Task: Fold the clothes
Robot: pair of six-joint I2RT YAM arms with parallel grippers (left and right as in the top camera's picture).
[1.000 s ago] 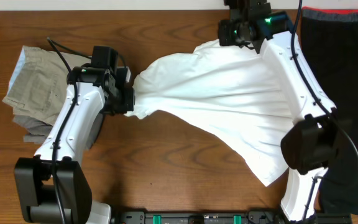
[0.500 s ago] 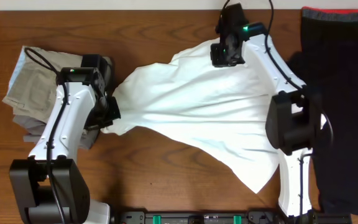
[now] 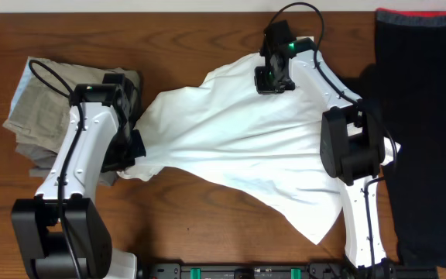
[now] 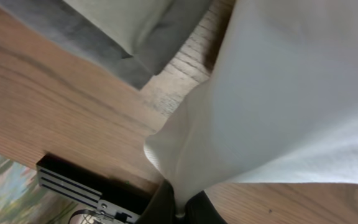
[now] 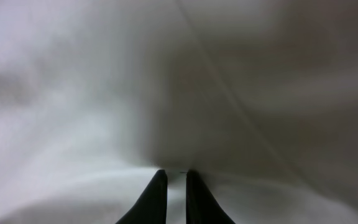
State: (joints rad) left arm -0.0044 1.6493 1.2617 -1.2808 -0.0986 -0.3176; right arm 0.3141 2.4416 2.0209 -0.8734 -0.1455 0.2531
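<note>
Wooden table (image 3: 207,217): left fingers (image 4: 157,210) pinch white T-shirt (image 3: 262,147), right fingers slightly apart over it.

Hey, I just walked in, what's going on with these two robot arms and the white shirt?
Two arms are handling a white T-shirt lying crumpled across the wooden table. The left gripper pinches one edge near the folded khaki trousers, and the right gripper is open slightly over the fabric at the far side of the table. The shirt lies between them, wrinkled and not yet folded. A black garment lies off to the right.
</note>
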